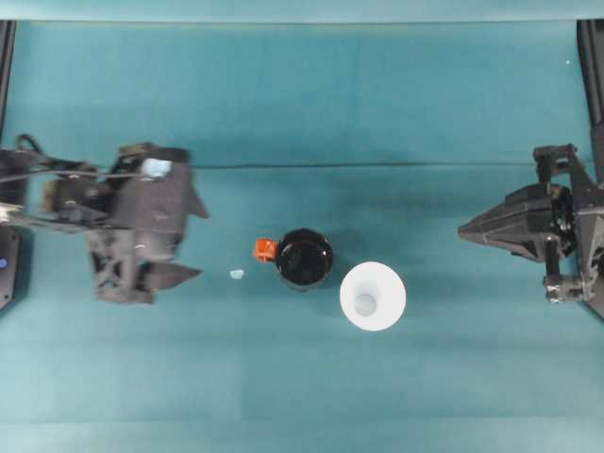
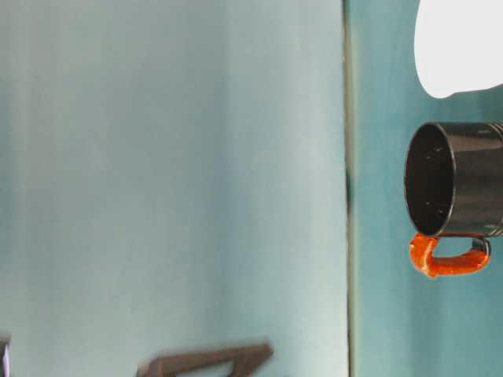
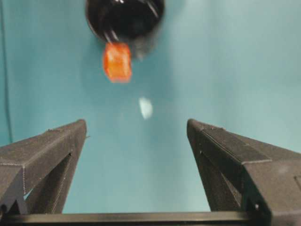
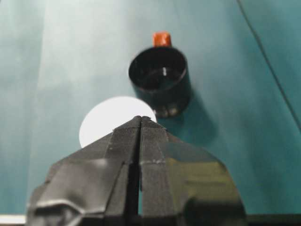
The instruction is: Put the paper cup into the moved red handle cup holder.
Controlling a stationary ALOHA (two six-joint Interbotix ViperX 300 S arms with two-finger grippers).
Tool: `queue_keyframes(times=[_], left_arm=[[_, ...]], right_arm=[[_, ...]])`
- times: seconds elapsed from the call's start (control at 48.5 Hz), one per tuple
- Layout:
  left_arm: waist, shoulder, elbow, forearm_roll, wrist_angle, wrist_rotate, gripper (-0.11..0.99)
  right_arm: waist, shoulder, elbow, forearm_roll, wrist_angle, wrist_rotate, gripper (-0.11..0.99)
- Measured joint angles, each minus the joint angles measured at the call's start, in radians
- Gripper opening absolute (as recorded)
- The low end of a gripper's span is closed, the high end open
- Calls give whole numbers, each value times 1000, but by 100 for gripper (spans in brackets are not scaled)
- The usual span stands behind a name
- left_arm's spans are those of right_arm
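The black red handle cup holder stands upright near the table's middle, its orange-red handle pointing left. The white paper cup stands just right of it and a little nearer the front, close beside it. My left gripper is open, well left of the holder, with nothing between its fingers. The left wrist view has the holder ahead, handle toward me. My right gripper is shut and empty, right of the cup. Past its tip lie the cup and the holder.
A small pale scrap lies on the teal cloth between my left gripper and the holder's handle, seen too in the left wrist view. A fold line crosses the cloth behind the objects. Dark frame posts stand at the table's side edges.
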Motion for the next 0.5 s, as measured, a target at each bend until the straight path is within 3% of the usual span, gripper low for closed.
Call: queue_keyframes(times=[0.165, 0.309, 0.413, 0.495], left_arm=[[-2, -60, 25, 0, 0, -3, 95], [0, -83, 40, -2, 2, -6, 95], [-2, -86, 41, 0, 2, -6, 95], [-2, -86, 43, 0, 0, -6, 95]], right_arm=[[2, 18, -21, 0, 31, 15, -10], [-6, 60, -81, 0, 127, 54, -4], [-12, 103, -127, 0, 207, 81, 8], [-17, 144, -163, 0, 259, 109, 26]])
